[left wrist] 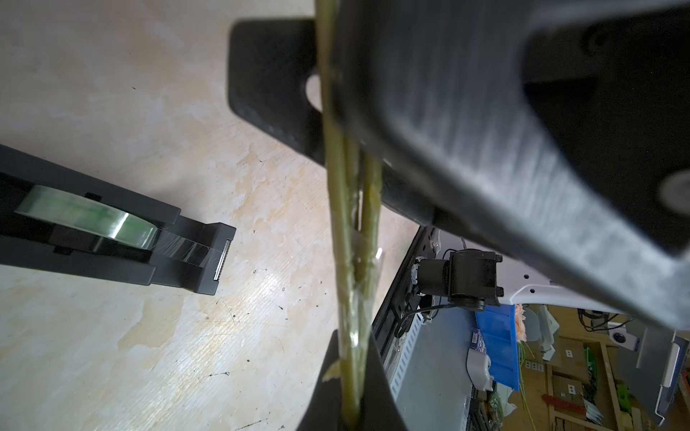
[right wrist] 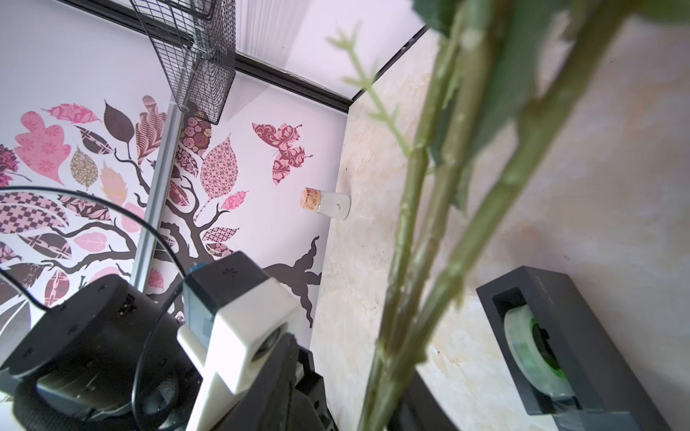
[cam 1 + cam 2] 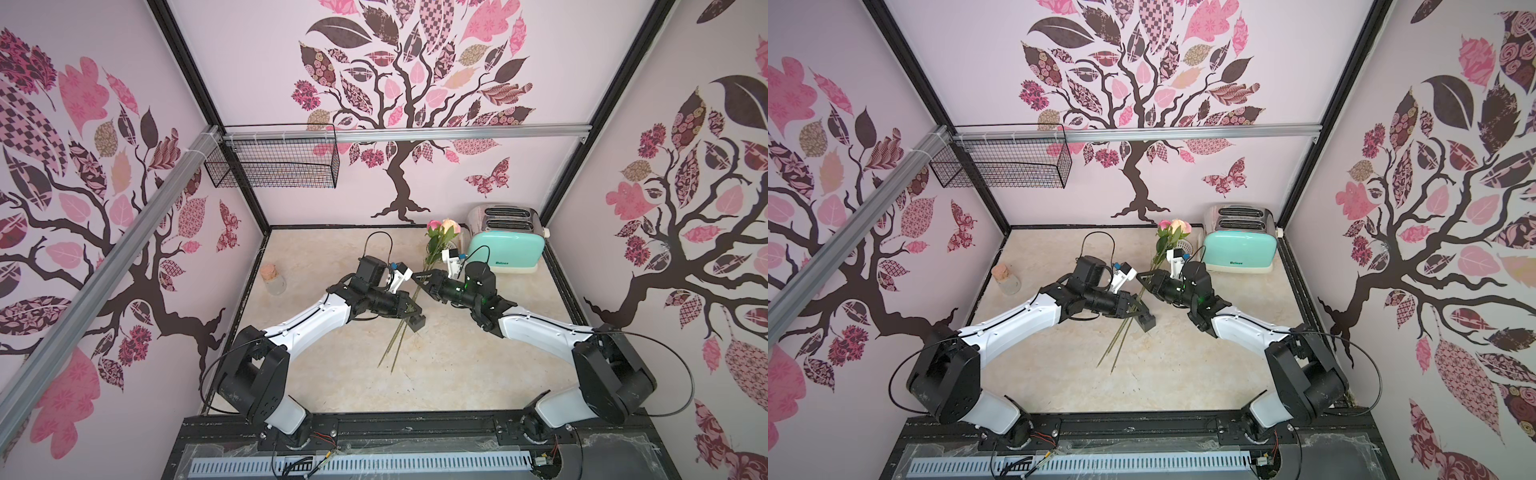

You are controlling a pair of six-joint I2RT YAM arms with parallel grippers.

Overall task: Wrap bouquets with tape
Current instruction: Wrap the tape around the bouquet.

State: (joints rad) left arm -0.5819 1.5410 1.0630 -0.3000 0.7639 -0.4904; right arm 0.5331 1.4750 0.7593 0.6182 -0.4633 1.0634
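The bouquet is pink and peach roses whose thin green stems [image 3: 399,336] slant toward the table's front in both top views. My left gripper [image 3: 415,309] [image 1: 351,395] is shut on the stems low down. A strip of clear tape [image 1: 358,268] glints around the stems just beyond its jaws. Higher up the stems, my right gripper [image 3: 419,276] [image 2: 367,399] stands open, one finger on each side and table showing in the gap. The tape, a pale roll in its black dispenser [image 1: 112,227] [image 2: 552,358] [image 3: 1148,322], sits on the table beside the left gripper.
A mint and silver toaster [image 3: 503,218] stands at the back right. A corked glass jar [image 3: 274,280] sits near the left wall. A black wire basket [image 3: 274,162] hangs on the rail above the back left.
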